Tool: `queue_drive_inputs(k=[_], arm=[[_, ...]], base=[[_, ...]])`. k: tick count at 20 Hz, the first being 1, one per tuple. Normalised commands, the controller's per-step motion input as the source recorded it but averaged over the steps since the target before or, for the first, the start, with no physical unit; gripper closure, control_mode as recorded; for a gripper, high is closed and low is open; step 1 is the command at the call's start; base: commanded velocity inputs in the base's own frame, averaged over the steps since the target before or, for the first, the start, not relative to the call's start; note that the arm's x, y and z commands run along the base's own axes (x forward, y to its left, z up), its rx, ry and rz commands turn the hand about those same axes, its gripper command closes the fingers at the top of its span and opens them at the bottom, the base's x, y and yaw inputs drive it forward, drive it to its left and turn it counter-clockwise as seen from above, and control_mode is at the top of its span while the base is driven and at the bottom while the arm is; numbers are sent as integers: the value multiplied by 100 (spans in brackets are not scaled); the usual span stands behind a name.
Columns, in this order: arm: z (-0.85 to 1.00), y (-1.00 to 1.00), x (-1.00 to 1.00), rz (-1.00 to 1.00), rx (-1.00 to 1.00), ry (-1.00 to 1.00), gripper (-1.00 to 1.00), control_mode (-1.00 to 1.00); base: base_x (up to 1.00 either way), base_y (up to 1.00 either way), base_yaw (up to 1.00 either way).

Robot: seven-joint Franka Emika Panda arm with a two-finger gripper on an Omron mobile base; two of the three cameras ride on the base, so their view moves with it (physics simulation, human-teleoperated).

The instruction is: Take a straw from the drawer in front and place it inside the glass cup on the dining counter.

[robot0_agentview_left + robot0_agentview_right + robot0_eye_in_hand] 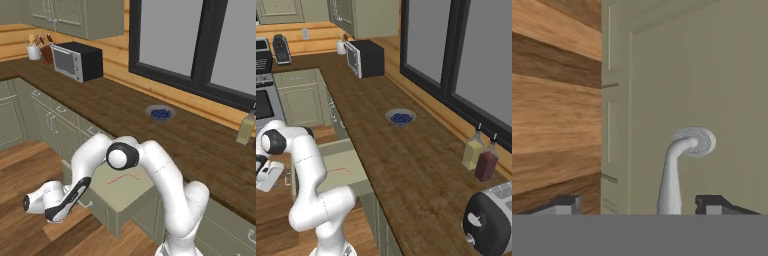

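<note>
My gripper (637,202) stands spread wide, gripping nothing, with the drawer's silver handle (679,162) between its tips. Beyond the front panel, inside the open drawer (120,187), lies the straw (123,178): light, thin, probably slippery, so I'd pinch it mid-length, gently.

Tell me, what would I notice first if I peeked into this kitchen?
Probably the big white robot arm bending down in front of the cabinets, its open gripper right at the silver handle of the pulled-out green drawer. Inside the drawer lies a thin red straw. On the dark wooden worktop sits a bowl of blueberries.
</note>
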Motion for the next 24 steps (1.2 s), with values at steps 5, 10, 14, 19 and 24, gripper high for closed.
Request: queue_drive_inputs(k=[5, 10, 14, 19, 24], arm=[[100, -3, -53, 0, 34, 0, -100, -100], [100, -53, -6, 0, 43, 1, -100, -100], [100, -97, 18, 0, 43, 10, -100, -100], [73, -100, 61, 0, 36, 10, -100, -100], [7, -87, 89, 0, 19, 15, -100, -100]], base=[[0, 0, 0], [0, 0, 0], [0, 0, 0], [0, 0, 0], [0, 0, 0]])
